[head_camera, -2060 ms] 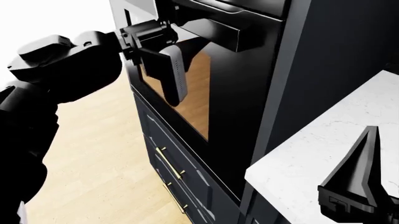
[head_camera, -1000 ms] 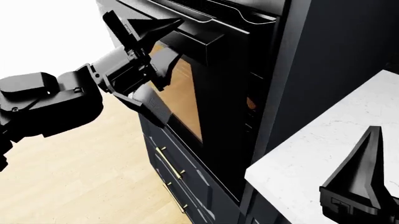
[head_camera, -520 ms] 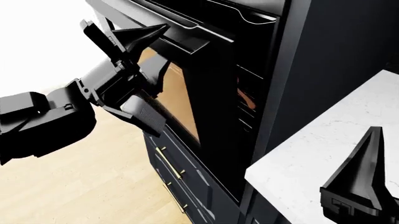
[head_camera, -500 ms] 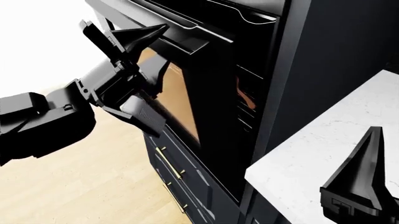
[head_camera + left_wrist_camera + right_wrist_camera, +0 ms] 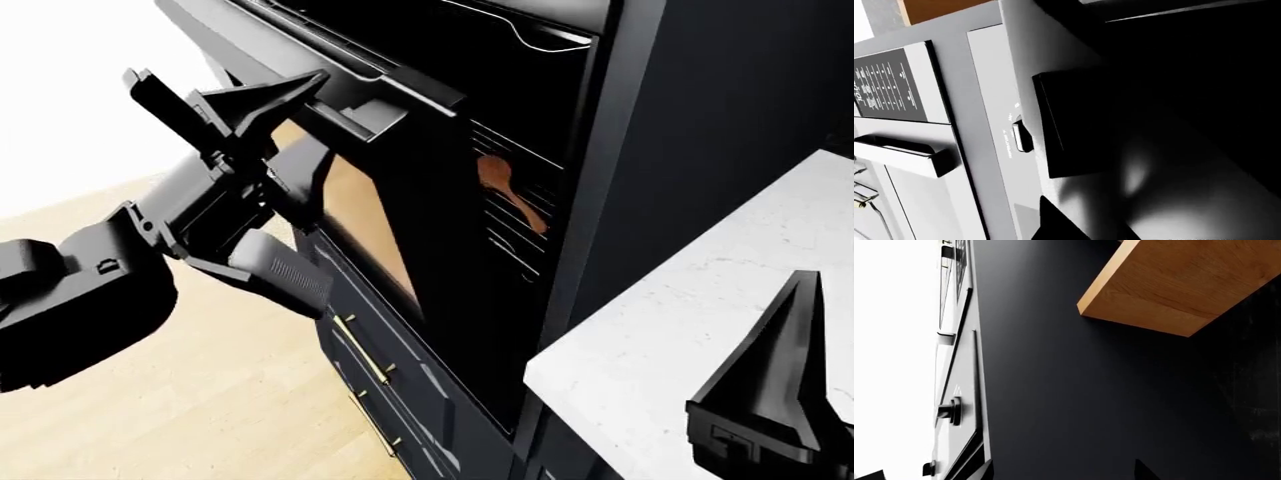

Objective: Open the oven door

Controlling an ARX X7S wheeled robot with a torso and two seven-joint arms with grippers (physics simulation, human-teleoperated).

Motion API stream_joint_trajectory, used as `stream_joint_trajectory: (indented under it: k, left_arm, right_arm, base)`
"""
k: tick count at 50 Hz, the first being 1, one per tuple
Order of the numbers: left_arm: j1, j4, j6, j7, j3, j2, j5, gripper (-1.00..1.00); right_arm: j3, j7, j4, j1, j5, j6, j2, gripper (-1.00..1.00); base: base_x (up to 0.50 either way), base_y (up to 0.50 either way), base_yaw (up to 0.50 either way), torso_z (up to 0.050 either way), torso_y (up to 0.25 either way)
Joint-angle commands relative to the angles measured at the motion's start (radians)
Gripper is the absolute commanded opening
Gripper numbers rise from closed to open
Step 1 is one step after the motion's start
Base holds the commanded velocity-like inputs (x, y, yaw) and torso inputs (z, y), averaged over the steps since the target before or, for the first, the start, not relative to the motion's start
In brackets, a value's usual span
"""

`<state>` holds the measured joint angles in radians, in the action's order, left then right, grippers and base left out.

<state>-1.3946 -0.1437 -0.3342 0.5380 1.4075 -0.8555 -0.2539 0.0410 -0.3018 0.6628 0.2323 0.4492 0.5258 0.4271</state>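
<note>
Up front, our left gripper (image 5: 274, 165) has its fingers spread wide around the handle (image 5: 350, 110) of the oven door (image 5: 400, 215), which hangs partly open. Right gripper (image 5: 767, 400) sits over the counter (image 5: 667, 310); can't tell its fingers.

The head view looks forward and down from above both arms, taking in the oven door (image 5: 427, 230) tilted partly open, the dark drawer fronts (image 5: 380, 385) under it and a corner of the white tabletop (image 5: 667, 330) on the right. The left wrist view sits very near the oven's front, facing a grey control strip (image 5: 997, 145) with a small knob (image 5: 1021, 136). The right wrist view looks up a dark cabinet side (image 5: 1087, 380) to a wooden shelf (image 5: 1181, 282). Only the left wrist view shows the grey control strip and its knob.
</note>
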Motion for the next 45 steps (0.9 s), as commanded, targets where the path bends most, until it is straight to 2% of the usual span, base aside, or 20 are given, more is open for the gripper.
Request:
stream_joint_trajectory:
  k: [1, 15, 33, 45]
  left_arm:
    - [-0.036, 0.134, 0.055, 0.049, -0.025, -0.078, 0.032, -1.0]
    - [0.0, 0.243, 0.12, 0.022, -0.02, -0.152, 0.05, -1.0]
    - [0.079, 0.356, 0.172, 0.085, -0.013, -0.239, 0.049, -1.0]
    - [0.083, 0.383, 0.156, 0.044, -0.008, -0.272, 0.083, -1.0]
  right_arm:
    - [0.002, 0.0, -0.002, 0.003, 0.0, 0.005, 0.001, 1.0]
    - [0.002, -0.003, -0.006, -0.002, 0.002, 0.007, 0.002, 1.0]
    - [0.002, -0.007, -0.006, -0.009, 0.005, 0.008, 0.004, 1.0]
    - [0.002, -0.009, -0.004, -0.008, 0.004, 0.009, 0.006, 1.0]
  base:
    - [0.0, 0.0, 0.0, 0.01, 0.0]
    - [0.0, 0.0, 0.0, 0.001, 0.006]
    - [0.0, 0.0, 0.0, 0.001, 0.005]
    - [0.0, 0.0, 0.0, 0.001, 0.004]
